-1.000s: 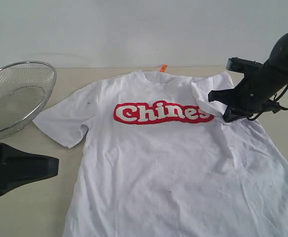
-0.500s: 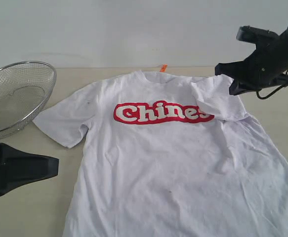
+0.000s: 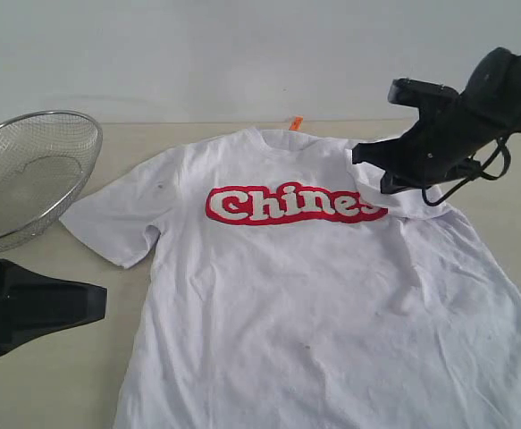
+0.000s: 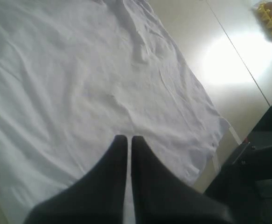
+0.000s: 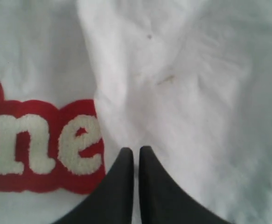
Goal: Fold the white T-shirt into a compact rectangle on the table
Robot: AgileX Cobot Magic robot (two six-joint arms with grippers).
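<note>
Pale counter (image 3: 135, 143) carries the white T-shirt (image 3: 305, 295) spread flat; right gripper (image 3: 370, 164) hovers over its folded-in sleeve (image 3: 403, 192), left gripper (image 3: 95, 299) rests off the side edge; left wrist: closed, empty, cloth ahead; right wrist: closed, empty, sleeve directly beneath.

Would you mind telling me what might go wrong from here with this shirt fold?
The shut right hand hovers over the loosely folded-in sleeve; a sweep might drag it open or bunch it over the lettering. The other sleeve lies near the wire basket and might snag its rim.
</note>
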